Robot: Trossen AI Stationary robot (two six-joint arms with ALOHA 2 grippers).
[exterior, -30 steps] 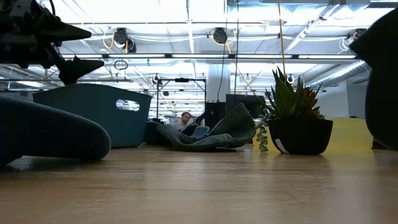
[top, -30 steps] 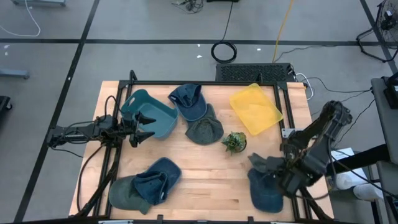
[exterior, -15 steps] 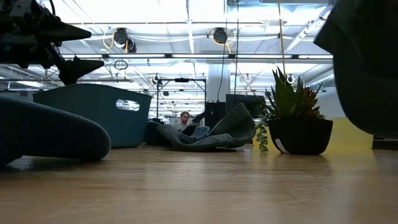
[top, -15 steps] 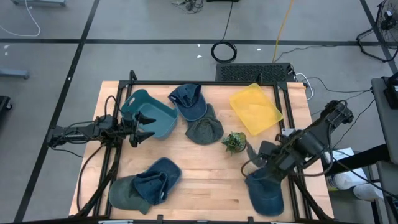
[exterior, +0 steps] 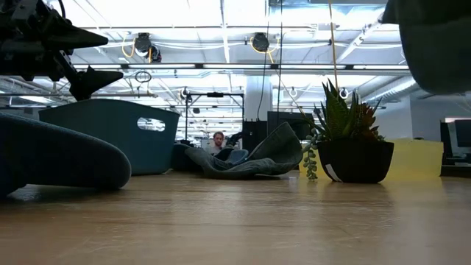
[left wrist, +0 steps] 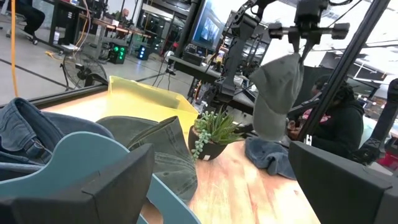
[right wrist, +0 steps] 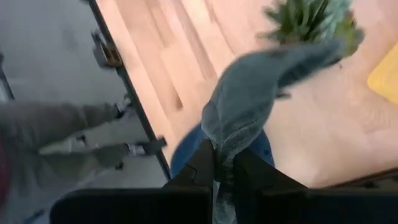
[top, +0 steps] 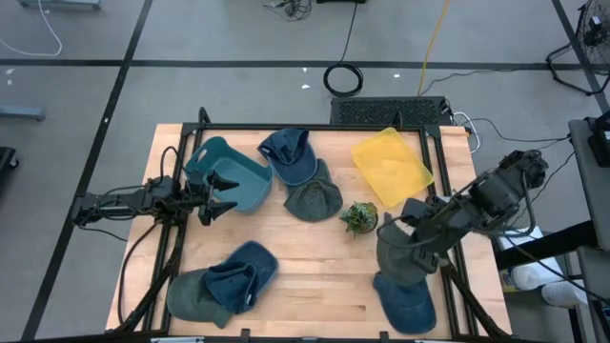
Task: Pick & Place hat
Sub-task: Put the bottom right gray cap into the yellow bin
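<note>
We see the right gripper (top: 416,226) clenched on a grey-green hat (top: 398,255), lifted above the table's (top: 315,267) right front corner over a blue hat (top: 408,303), left gripper (top: 227,193) spread wide beside the teal bin (top: 229,173).

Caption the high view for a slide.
Right hand lifts a grey-green fabric cap above the wooden table; left hand waits open.

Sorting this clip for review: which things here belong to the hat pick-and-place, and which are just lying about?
In the job:
- grey hat, hanging from the shut right gripper
- teal bin and yellow bin, possible drop spots

Lying about:
- plant
- blue hat under the lifted one
- other hats, near-left pile
- left gripper, open, waiting by the teal bin
</note>
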